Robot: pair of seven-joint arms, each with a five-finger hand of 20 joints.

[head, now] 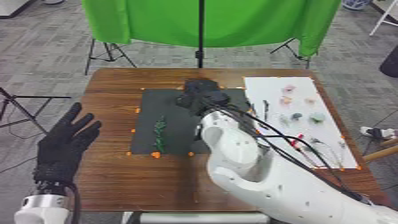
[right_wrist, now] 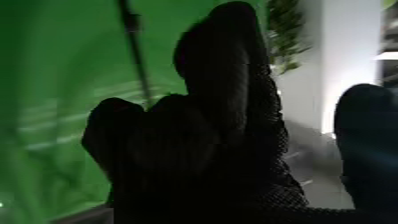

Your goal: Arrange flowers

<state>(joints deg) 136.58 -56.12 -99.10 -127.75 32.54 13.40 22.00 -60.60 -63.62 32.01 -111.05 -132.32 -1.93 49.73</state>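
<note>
Right hand (head: 202, 90): upper ctr. of frame, over mat; fingers part-bent, one straighter, thumb well apart, no hold seen. Left hand (head: 67, 142): far left, spread open, nothing held. Wooden table (head: 133, 185). Black mat (head: 185, 135), ctr. White sheet (head: 266, 85), right. Leafy green stem (head: 160, 135): on mat's left part, long axis approx. up-down the frame; tip vs. base can't tell. Pink blooms (head: 288, 90), upper right, & pale green bloom (head: 316, 118), on sheet. Status: prob. early; 1 stem laid, blooms etc. to go.
</note>
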